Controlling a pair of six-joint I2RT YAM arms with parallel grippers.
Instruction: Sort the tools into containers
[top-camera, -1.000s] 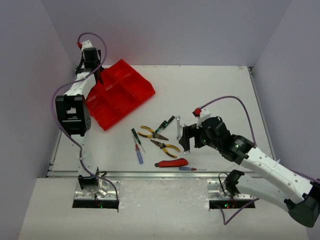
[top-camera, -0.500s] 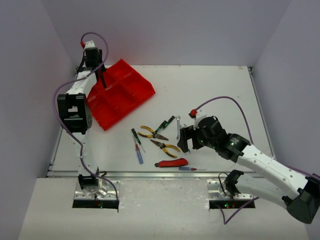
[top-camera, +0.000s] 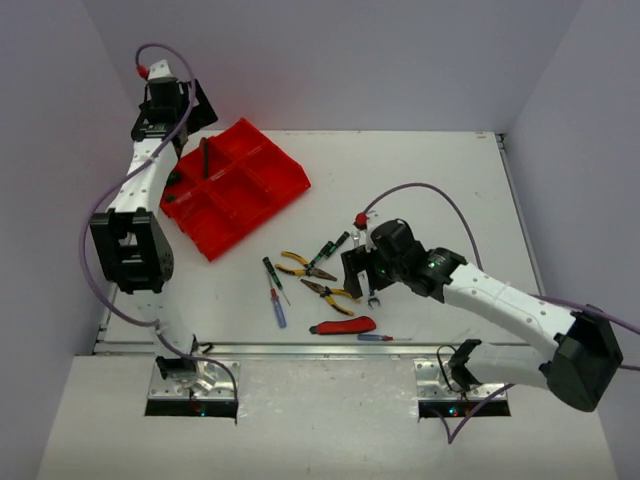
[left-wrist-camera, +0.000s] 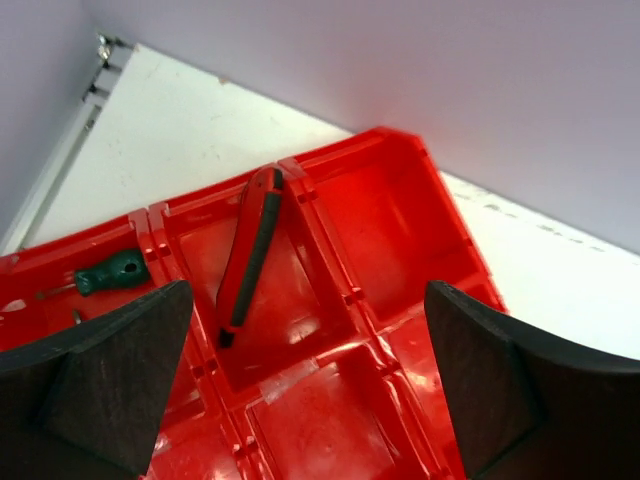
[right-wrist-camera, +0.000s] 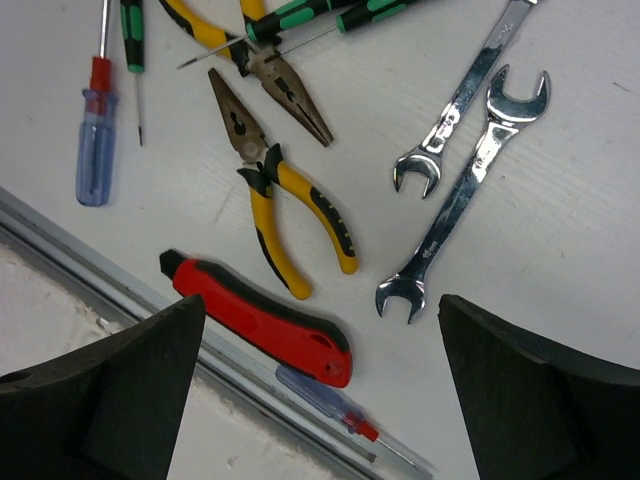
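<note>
The red-black utility knife (left-wrist-camera: 250, 255) lies slanted in a compartment along the far side of the red divided tray (top-camera: 285, 170). One end is propped up at the tray's far wall, and a green-handled screwdriver (left-wrist-camera: 112, 272) lies in the next compartment. The left gripper (left-wrist-camera: 308, 330), which a second ago hung above the tray with its jaws nearly closed, now hangs higher, spread wide and empty. The right gripper (right-wrist-camera: 322, 320), wide open then as now, has moved left across the white table (top-camera: 430, 180) and hovers over two silver wrenches (right-wrist-camera: 465, 190), yellow-handled pliers (right-wrist-camera: 290, 205) and a second utility knife (right-wrist-camera: 265, 320).
</note>
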